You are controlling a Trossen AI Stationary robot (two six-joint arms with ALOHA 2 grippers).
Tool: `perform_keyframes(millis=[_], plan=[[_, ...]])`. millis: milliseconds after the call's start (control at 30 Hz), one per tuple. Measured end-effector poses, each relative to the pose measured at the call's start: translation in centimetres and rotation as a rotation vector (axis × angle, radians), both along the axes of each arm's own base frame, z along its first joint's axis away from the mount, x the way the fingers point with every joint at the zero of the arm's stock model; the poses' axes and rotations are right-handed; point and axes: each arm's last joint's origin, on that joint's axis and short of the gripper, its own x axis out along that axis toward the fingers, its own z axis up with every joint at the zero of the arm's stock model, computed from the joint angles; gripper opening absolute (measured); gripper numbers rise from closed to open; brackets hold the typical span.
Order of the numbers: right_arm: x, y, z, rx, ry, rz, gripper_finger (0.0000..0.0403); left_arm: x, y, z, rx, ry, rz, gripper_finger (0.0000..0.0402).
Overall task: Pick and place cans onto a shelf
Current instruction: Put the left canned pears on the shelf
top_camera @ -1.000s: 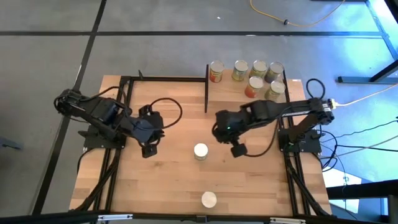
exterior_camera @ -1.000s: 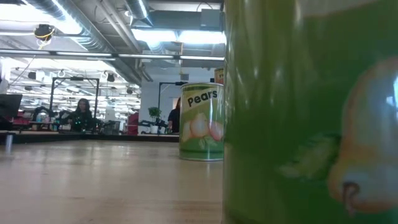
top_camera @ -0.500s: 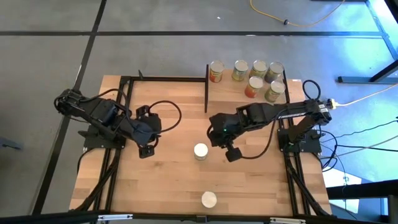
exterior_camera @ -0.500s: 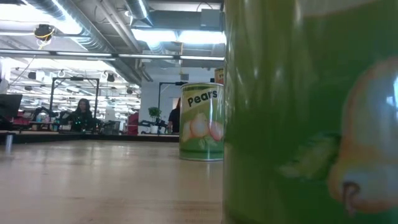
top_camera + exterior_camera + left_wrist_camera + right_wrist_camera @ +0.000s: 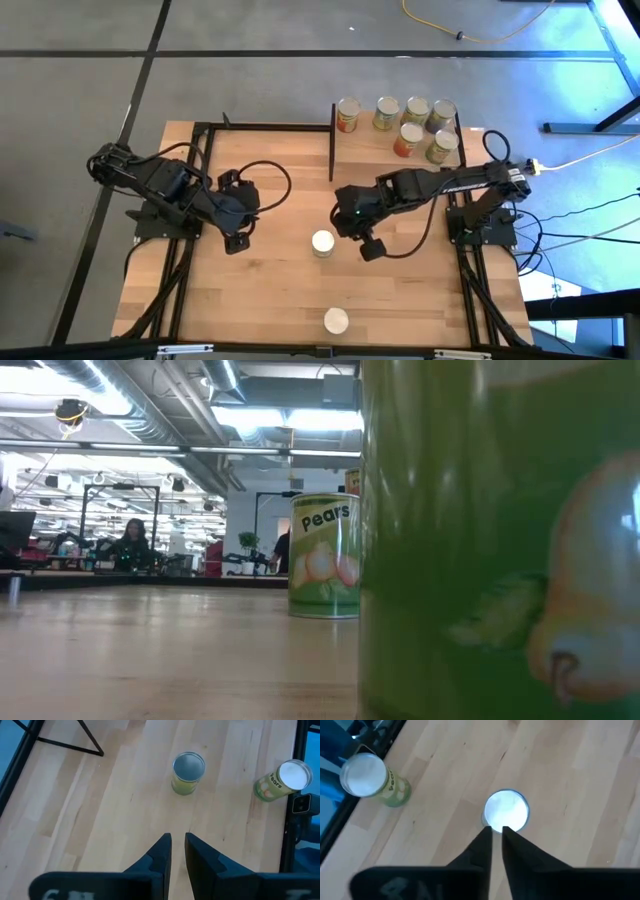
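Six cans stood upright on the shelf at far side of table: orange-label can, yellow can, green-label can, fourth can at the right end, red-label can and another can in front of them. Black upright panel at shelf's left edge. Two more cans stayed loose on the table: middle can near centre, near can by the table's front edge, well apart from each other. Both upright, pale tops up. Green "Pears" labels read in low view: middle can further off, near can filling the right side.

Right tool hovered just beside the middle can, over bare wood, not touching. In right wrist view, fingers nearly together, thin gap only, tips overlapping the can top; nothing clamped.

Left tool sat over the table's left half, well apart from both cans. In left wrist view, fingers close together with a narrow slit, empty; middle can and near can ahead.

Person seated far back in the room.
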Motion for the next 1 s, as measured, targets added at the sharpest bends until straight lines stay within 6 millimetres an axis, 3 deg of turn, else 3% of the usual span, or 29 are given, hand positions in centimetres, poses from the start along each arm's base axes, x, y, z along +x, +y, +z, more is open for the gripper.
perform_keyframes(millis=[267, 467, 767, 1000], plan=[[0.7, 0.2, -1.2, -0.065, -0.016, 0.074, 0.0111, -0.2, -0.5, 0.0, -0.001, 0.002, -0.022, 0.0047], [1.5, 1.6, -2.9, -0.137, -0.001, 0.228, 0.0116, -0.2, -0.5, 0.0, 0.002, 0.001, -0.027, 0.0047], [3.6, 3.9, -7.8, -0.406, 0.088, 0.376, 0.0116, -0.2, -0.5, 0.0, 0.006, 0.002, -0.033, 0.0047], [4.5, 4.3, -10.3, -0.390, 0.152, 0.404, 0.0116, -0.2, -0.5, 0.0, 0.007, 0.002, -0.033, 0.0047]])
